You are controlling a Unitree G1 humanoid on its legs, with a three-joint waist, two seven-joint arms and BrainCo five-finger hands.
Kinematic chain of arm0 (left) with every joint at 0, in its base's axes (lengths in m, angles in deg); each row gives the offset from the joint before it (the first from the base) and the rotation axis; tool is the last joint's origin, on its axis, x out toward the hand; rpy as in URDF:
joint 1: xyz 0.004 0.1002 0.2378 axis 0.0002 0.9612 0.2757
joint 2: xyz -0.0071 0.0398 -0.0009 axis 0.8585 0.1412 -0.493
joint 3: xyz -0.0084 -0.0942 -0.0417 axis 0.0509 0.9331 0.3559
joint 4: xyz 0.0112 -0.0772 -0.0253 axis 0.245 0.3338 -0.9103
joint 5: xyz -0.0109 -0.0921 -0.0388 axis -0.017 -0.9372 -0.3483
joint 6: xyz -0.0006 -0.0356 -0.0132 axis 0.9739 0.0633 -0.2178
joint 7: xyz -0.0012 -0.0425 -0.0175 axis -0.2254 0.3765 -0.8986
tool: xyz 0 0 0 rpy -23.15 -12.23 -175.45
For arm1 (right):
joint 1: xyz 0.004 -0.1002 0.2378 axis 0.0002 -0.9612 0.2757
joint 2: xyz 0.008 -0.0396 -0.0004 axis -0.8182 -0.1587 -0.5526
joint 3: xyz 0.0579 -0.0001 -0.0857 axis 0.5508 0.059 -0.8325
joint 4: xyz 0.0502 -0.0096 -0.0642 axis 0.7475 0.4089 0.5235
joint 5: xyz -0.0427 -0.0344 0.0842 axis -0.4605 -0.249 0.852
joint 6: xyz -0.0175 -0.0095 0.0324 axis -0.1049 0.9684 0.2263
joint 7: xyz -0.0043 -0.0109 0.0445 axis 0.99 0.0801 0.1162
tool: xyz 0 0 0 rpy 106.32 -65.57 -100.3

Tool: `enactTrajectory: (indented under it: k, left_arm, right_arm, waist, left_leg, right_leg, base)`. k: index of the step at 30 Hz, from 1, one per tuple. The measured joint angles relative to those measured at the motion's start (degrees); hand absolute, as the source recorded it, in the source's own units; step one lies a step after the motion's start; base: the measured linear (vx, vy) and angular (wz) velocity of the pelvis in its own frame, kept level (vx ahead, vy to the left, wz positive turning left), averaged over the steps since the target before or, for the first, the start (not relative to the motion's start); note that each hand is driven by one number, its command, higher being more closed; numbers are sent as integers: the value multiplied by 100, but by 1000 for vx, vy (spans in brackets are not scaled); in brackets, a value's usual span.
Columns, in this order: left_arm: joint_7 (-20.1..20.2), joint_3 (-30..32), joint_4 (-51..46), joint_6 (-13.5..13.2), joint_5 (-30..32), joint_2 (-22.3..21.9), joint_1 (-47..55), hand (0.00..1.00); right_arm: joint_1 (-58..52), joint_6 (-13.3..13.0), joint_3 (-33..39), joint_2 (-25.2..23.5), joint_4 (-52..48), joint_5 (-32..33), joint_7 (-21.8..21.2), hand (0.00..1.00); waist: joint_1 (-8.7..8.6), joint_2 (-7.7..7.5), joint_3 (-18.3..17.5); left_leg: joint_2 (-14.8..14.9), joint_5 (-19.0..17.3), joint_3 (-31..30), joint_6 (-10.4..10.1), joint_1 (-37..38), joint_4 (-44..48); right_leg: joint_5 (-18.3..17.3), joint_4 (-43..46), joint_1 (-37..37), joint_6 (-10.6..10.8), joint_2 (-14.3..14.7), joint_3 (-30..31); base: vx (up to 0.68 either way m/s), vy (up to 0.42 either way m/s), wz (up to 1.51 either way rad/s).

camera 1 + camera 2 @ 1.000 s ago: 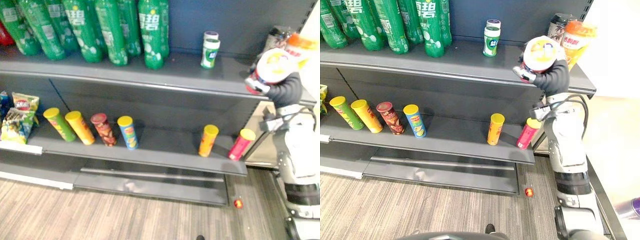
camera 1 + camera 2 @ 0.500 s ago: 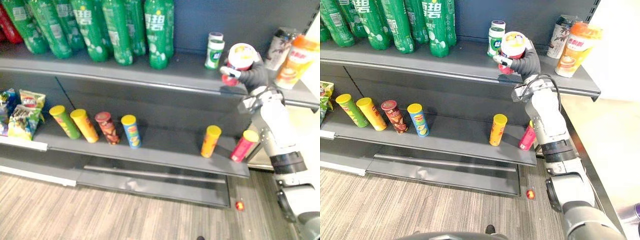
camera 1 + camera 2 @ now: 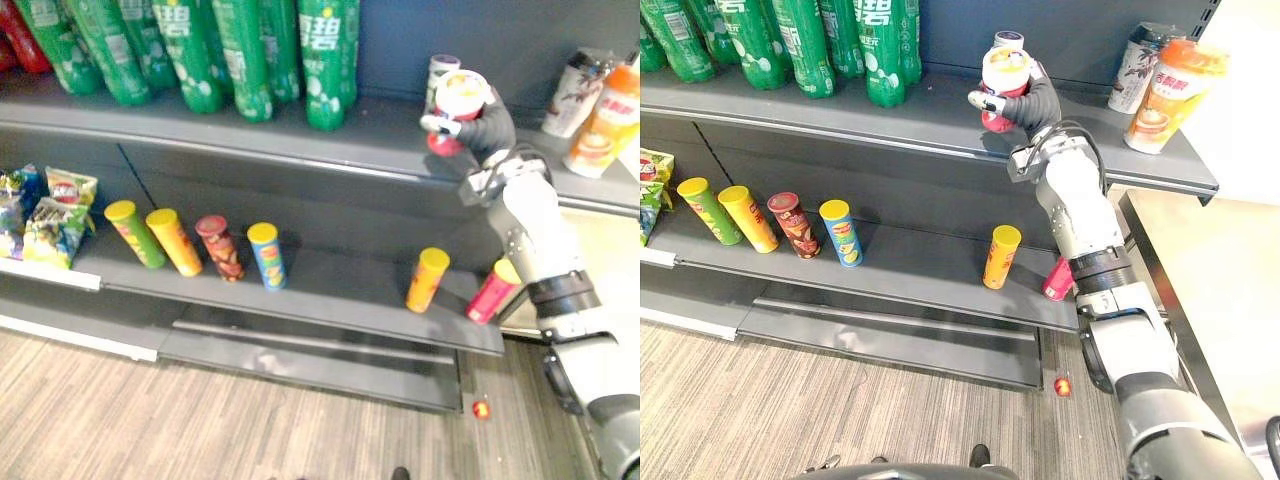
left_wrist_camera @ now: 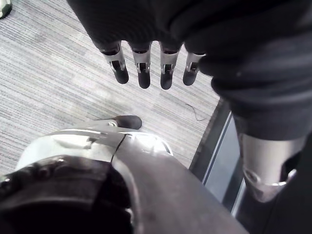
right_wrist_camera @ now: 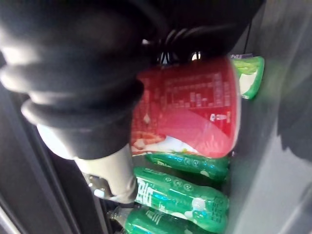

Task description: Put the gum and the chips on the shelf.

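The right wrist view shows up close the right robot hand curled round a short red canister of chips with a pale lid; the white print on its side is too fine to read. In the eye views the canister is over the front of the upper grey shelf, just in front of the green-and-white gum bottle, which it partly hides. Whether its base rests on the shelf cannot be told. The left wrist view shows the left robot hand over the striped grey floor, fingers straight, holding nothing. Tall green bottles with white characters stand to the left, two lidded cups to the right. On the lower shelf are coloured chip tubes and snack bags.
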Motion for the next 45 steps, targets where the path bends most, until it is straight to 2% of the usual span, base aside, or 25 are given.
enactTrajectory:
  k: [6, 16, 19, 20, 39, 45]
  left_arm:
    - [-3, 10, -4, 1, -33, -6, -67, 0]
    - [-12, 84, -59, 1, -32, -21, -103, 0]
    - [-12, 83, -61, 1, -33, -20, -104, 0]
    - [-12, 83, -62, 1, -34, -20, -104, 0]
    - [-28, 126, -103, -1, -33, -3, -137, 0]
    - [-62, 187, -104, 0, -28, -16, -136, 0]
  right_arm:
    - [60, 113, 18, -226, 381, -85, 53, 100]
    - [180, 108, 291, -408, 445, -141, 84, 100]
    - [180, 103, 305, -417, 473, -326, 85, 100]
    - [180, 103, 317, -421, 484, -349, 85, 0]
    - [147, -93, 713, -500, 560, -472, 220, 0]
    - [-210, -135, 913, -542, 49, -473, 263, 0]
  waist:
    - [2, 6, 30]
    - [5, -10, 139]
    - [7, -12, 140]
    - [7, -14, 141]
    - [-2, -81, 247]
    - [-12, -90, 252]
  left_leg:
    - [14, 8, -36, -4, -64, 0]
    - [22, 12, -55, -4, -73, 0]
    - [22, 16, -59, -1, -73, 0]
    - [22, 18, -60, 0, -73, 0]
    - [15, 27, -51, 6, -68, 0]
    - [14, 27, -51, 6, -65, 0]
  right_leg:
    - [25, -46, -8, -26, 13, -58]
    - [25, -47, -4, -26, 18, -82]
    - [24, -45, -1, -26, 18, -90]
    - [24, -43, 0, -26, 17, -94]
    - [24, -40, 1, -26, 7, -96]
    - [24, -40, 3, -26, 6, -96]
  base:
    - [9, -13, 5]
    - [1, -1, 0]
    - [0, 0, 0]
    - [0, 0, 0]
    - [0, 0, 0]
    - [0, 0, 0]
